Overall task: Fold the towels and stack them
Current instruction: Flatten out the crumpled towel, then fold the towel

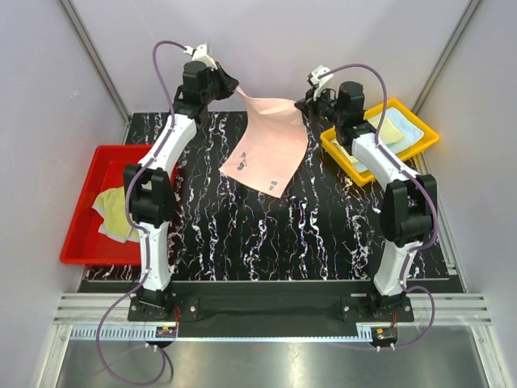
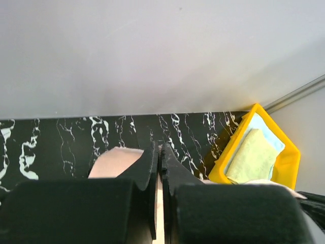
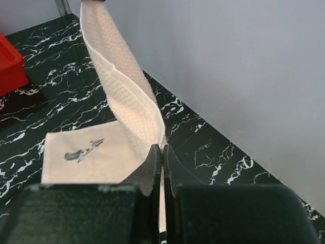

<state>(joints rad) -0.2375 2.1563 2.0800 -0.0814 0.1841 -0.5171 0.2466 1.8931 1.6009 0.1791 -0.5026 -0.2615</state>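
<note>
A peach-pink towel [image 1: 271,145] hangs stretched between both grippers above the back of the black marbled table, its lower end resting on the table. My left gripper [image 1: 231,83] is shut on its far left corner, my right gripper [image 1: 304,103] shut on its far right corner. In the left wrist view the left gripper [image 2: 160,148] pinches a thin strip of the peach-pink towel [image 2: 112,161]. In the right wrist view the right gripper [image 3: 162,149] clamps the towel's hem [image 3: 127,96]. Folded towels, yellow-green [image 1: 389,129] on light blue [image 1: 412,129], lie in the yellow tray. Crumpled towels [image 1: 117,212] lie in the red tray.
The red tray [image 1: 89,242] stands at the table's left edge, the yellow tray [image 1: 339,149] at the back right, also seen from the left wrist [image 2: 238,147]. Grey walls close in the back and sides. The table [image 1: 275,234] is black with white veins.
</note>
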